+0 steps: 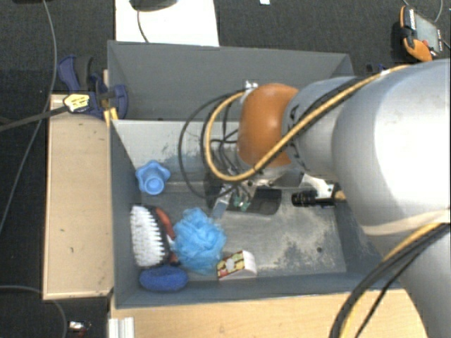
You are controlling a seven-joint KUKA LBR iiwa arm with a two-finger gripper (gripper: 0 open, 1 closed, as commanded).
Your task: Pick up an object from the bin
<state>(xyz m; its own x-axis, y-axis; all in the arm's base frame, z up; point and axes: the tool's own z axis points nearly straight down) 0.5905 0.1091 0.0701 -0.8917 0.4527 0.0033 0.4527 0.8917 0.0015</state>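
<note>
My gripper (224,203) hangs low over the middle of the bin floor, under the orange wrist cover. Just below and to its left lies a light blue mesh bath sponge (199,240), close to the gripper but apart from it. A small white, red and yellow box (237,265) rests against the front wall beside the sponge. A white-bristled scrub brush (147,236) with a red handle lies left of the sponge.
A light blue plastic cap-like piece (151,178) sits at the back left of the floor. A dark blue oval thing (163,280) lies in the front left corner. The arm and its looping cables cover the bin's right half.
</note>
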